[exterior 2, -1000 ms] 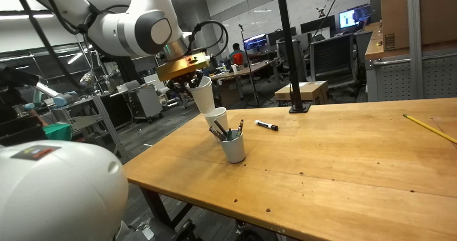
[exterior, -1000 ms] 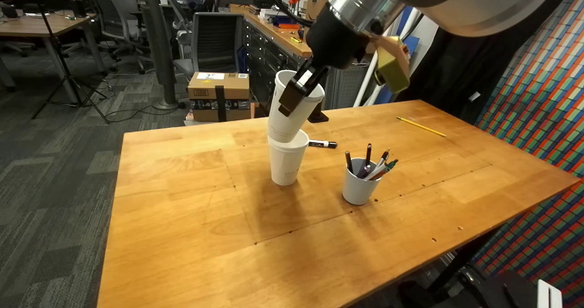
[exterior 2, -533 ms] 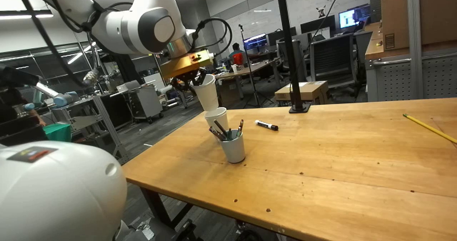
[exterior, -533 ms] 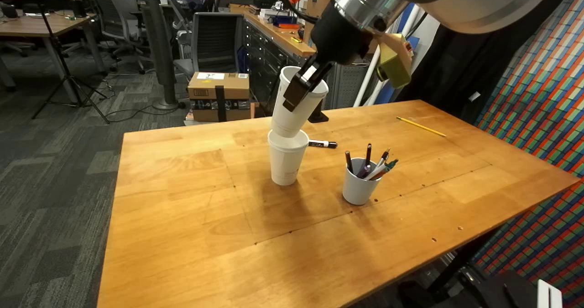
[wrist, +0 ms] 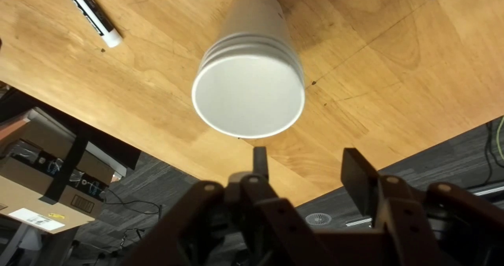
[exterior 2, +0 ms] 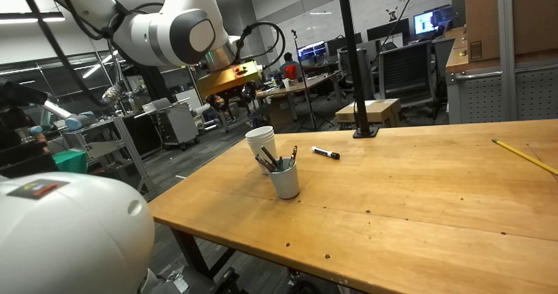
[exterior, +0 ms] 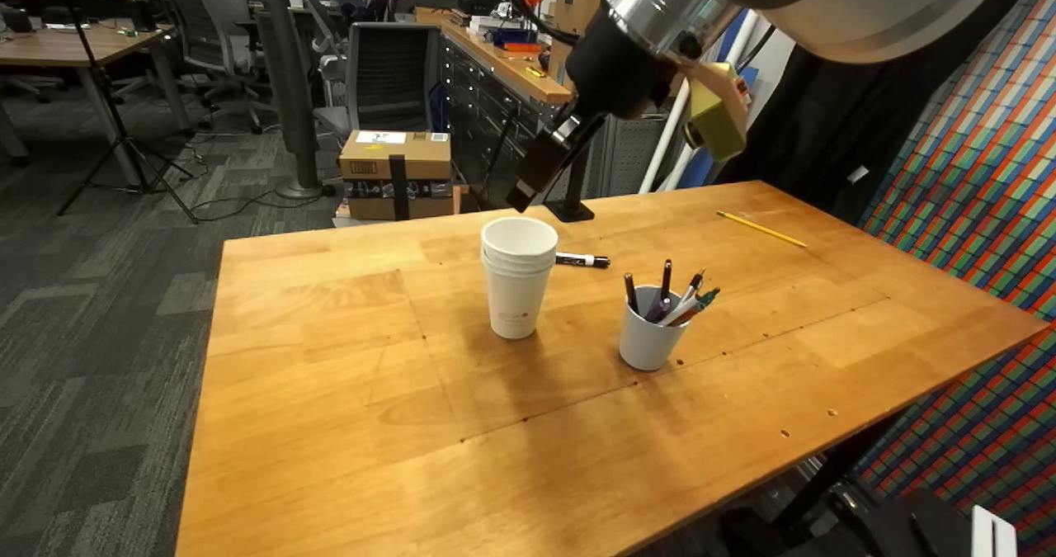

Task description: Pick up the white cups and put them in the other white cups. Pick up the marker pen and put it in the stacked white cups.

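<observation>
The white cups (exterior: 516, 297) stand upright on the table as one nested stack, with several rims showing just below the top. The stack shows partly behind the pen cup in an exterior view (exterior 2: 258, 142) and mouth-up in the wrist view (wrist: 252, 96). The marker pen (exterior 2: 325, 153) lies on the table beside the stack. It also shows in an exterior view (exterior: 584, 260), its end hidden by the stack, and at the top left of the wrist view (wrist: 88, 12). My gripper (wrist: 305, 151) is open and empty, above the stack and apart from it.
A shorter greyish cup (exterior: 650, 344) with several upright pens stands near the stack; it also shows in an exterior view (exterior 2: 285, 184). A yellow pencil (exterior: 761, 228) lies farther along the wooden table (exterior: 346, 425). A black post (exterior 2: 359, 89) stands at the table edge.
The cup held in my gripper was let go and dropped into the cup below, so they are now one stack. The gripper opened. Earlier the arm moved slightly across.
</observation>
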Robot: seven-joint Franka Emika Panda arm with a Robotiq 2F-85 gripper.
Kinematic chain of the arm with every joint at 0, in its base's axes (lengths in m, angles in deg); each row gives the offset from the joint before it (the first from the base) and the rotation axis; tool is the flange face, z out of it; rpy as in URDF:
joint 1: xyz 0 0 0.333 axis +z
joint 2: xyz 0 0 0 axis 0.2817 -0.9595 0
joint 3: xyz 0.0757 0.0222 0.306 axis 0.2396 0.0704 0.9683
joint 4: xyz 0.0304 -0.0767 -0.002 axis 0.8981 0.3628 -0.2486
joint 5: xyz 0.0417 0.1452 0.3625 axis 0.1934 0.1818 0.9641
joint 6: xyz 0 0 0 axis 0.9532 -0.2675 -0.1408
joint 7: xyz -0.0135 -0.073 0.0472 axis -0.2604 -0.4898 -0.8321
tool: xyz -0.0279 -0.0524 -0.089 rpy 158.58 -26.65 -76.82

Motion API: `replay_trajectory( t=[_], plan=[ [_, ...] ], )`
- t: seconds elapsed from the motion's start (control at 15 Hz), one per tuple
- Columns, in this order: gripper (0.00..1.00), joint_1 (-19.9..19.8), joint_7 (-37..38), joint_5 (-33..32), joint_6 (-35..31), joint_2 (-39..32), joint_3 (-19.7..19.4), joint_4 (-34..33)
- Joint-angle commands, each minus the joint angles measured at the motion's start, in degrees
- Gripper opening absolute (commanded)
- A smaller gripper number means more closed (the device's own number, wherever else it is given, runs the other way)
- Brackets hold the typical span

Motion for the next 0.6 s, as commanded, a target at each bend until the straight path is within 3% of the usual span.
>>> replay_trajectory(
  t=[0.0, 0.13, 0.53],
  plan=[
    [0.84, -0.5, -0.1, -0.3, -0.3, 1.1, 0.2, 0.3],
    [0.99, -0.7, 0.1, -0.5, -0.3, 1.2, 0.2, 0.4],
    [1.00, -3.2, -0.2, -1.2, -0.2, 0.7, -1.1, -0.2]
  ],
)
